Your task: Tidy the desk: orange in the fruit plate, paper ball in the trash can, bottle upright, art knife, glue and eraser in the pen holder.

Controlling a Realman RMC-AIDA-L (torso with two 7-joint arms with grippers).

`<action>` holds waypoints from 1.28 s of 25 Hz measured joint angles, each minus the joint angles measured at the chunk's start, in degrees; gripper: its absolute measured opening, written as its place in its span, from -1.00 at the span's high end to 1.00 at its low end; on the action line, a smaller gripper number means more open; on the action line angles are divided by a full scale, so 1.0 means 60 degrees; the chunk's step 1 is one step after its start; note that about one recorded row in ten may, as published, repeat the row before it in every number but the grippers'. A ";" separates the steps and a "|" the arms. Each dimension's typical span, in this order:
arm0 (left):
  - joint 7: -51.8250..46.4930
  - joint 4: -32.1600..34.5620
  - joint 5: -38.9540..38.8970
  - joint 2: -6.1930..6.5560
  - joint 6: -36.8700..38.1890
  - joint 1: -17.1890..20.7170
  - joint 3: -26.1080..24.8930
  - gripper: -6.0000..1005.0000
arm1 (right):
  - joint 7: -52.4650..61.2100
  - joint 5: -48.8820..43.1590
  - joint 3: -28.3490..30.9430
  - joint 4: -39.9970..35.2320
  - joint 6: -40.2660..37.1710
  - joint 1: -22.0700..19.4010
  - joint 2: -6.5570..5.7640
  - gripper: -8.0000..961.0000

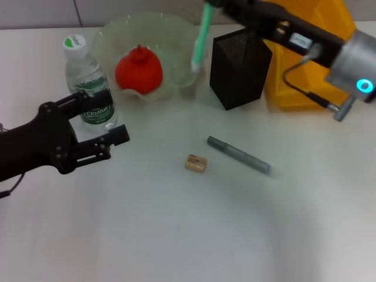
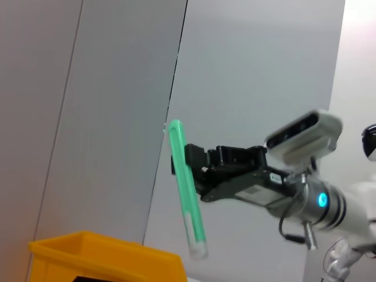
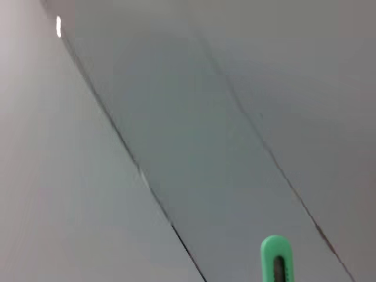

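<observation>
My right gripper is shut on the upper end of a green art knife, which hangs in the air between the fruit plate and the black mesh pen holder. The knife also shows in the left wrist view and in the right wrist view. The orange lies in the fruit plate. The bottle stands upright at the left. My left gripper is open and empty, right in front of the bottle. The eraser and a grey stick lie on the table. The paper ball is out of view.
The yellow trash can stands at the back right, just right of the pen holder; its rim also shows in the left wrist view. The white table reaches to the front edge.
</observation>
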 joint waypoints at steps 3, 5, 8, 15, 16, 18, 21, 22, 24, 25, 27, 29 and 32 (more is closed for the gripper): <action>0.0027 -0.0002 0.0012 -0.0047 0.0000 0.0004 0.0002 -0.49 | -0.0322 0.0626 0.0325 0.1437 -0.0955 0.0364 0.0003 0.63; 0.0064 -0.0003 0.0016 -0.0095 0.0000 0.0011 0.0006 -0.49 | -0.0821 0.1448 0.0448 0.3108 -0.2032 0.0795 0.0012 0.63; 0.0075 -0.0034 0.0018 -0.0176 -0.0005 0.0019 0.0025 -0.49 | -0.1060 0.1846 0.0423 0.4029 -0.2543 0.1027 0.0030 0.63; 0.0227 -0.0411 0.0003 -0.0254 -0.0069 -0.0190 0.0404 -0.48 | -0.1831 0.2051 0.0136 0.5224 -0.3848 0.1167 0.0097 0.63; 0.0229 -0.0453 -0.0002 -0.0263 -0.0074 -0.0262 0.0510 -0.48 | -0.2022 0.2069 0.0082 0.5283 -0.4005 0.1167 0.0096 0.63; 0.0229 -0.0568 0.0009 -0.0265 -0.0082 -0.0348 0.0537 -0.48 | -0.2391 0.2153 -0.0122 0.5439 -0.4223 0.1202 0.0096 0.63; 0.0220 -0.0704 0.0021 -0.0260 -0.0117 -0.0422 0.0543 -0.48 | -0.2804 0.2258 -0.0414 0.5546 -0.4365 0.1232 0.0096 0.63; 0.0194 -0.0763 0.0023 -0.0251 -0.0168 -0.0455 0.0545 -0.48 | -0.3254 0.2289 -0.0645 0.5606 -0.4466 0.1235 0.0097 0.63; 0.0144 -0.0793 0.0023 -0.0252 -0.0255 -0.0477 0.0550 -0.48 | -0.3511 0.2293 -0.0750 0.5625 -0.4512 0.1235 0.0096 0.63; 0.0084 -0.0848 0.0023 -0.0263 -0.0331 -0.0500 0.0600 -0.48 | -0.3756 0.2297 -0.0897 0.5644 -0.4553 0.1236 0.0096 0.63; 0.0039 -0.0940 0.0027 -0.0268 -0.0365 -0.0539 0.0668 -0.48 | -0.4235 0.2368 -0.1257 0.5648 -0.4595 0.1245 0.0093 0.63; 0.0013 -0.1014 0.0032 -0.0267 -0.0388 -0.0570 0.0726 -0.48 | -0.4651 0.2559 -0.1706 0.5650 -0.4603 0.1293 0.0092 0.63; -0.0001 -0.1055 0.0036 -0.0264 -0.0419 -0.0589 0.0784 -0.48 | -0.5171 0.2719 -0.2184 0.5618 -0.4636 0.1366 0.0091 0.63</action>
